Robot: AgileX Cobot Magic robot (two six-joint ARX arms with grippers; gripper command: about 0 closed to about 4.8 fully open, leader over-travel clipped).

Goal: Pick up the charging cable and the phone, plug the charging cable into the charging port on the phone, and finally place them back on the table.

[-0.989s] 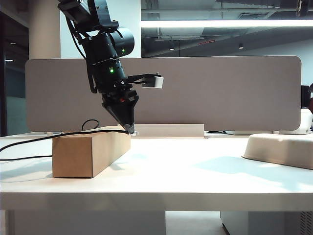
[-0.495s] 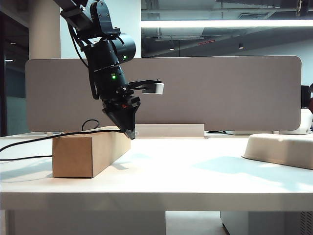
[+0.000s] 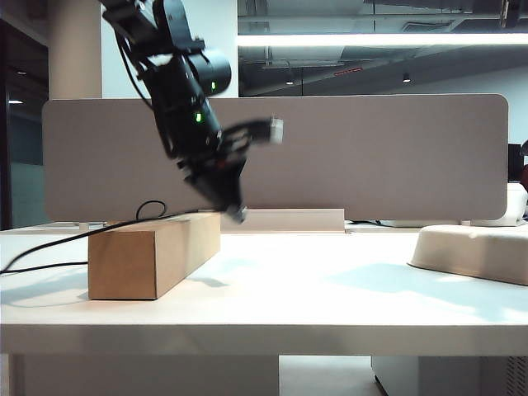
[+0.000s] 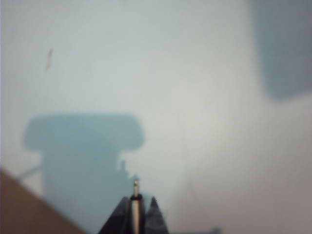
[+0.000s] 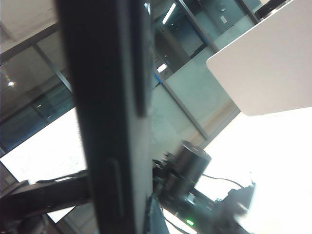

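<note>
My left gripper point(image 3: 237, 216) hangs tilted just past the far end of a cardboard box point(image 3: 153, 254). It is shut on the plug end of the charging cable point(image 3: 132, 224). In the left wrist view the silvery plug tip point(image 4: 136, 185) sticks out between the closed jaws of the left gripper point(image 4: 137, 204), above the white table point(image 4: 204, 122). The black cord trails back over the box and off to the left. My right gripper point(image 5: 134, 219) is outside the exterior view. It is shut on the phone point(image 5: 109, 112), which shows edge-on as a dark slab. The charging port cannot be made out.
A beige rounded tray point(image 3: 472, 250) lies at the table's right side. A grey fabric divider panel point(image 3: 371, 157) runs along the back. The box's corner point(image 4: 24, 212) shows beside the left gripper. The right wrist view shows the left arm point(image 5: 192, 178) and the panel point(image 5: 268, 63).
The left gripper has shut on the cable's plug, tilted over and shifted slightly right from the box's end. The cord at the left has moved with it.
</note>
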